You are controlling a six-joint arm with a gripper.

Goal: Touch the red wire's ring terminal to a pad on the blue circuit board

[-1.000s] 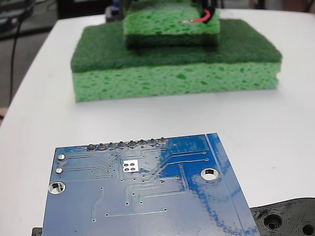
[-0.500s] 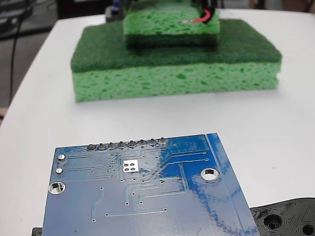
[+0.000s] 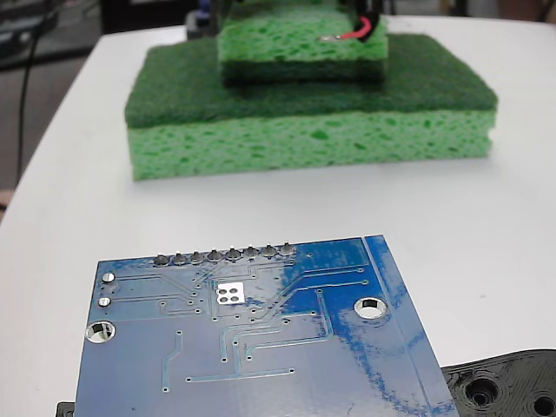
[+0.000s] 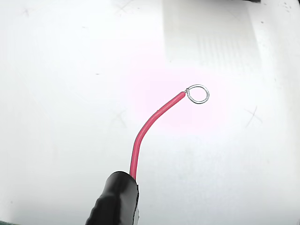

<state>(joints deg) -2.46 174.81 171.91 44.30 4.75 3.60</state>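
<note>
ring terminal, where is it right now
In the fixed view the ring terminal sits at top centre over the small upper sponge, far from the blue circuit board.

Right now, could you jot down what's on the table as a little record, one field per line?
Board: blue circuit board lying flat, close to the fixed camera
Pad: small silvery square on the board, nothing touching it
Wire: red wire with a black sleeve at one end
Ring: small metal loop at the wire's tip, over a pale surface in the wrist view
Sponges: two green sponges stacked behind the board
Black part: black plastic piece beside the board
Gripper: not visible
</note>
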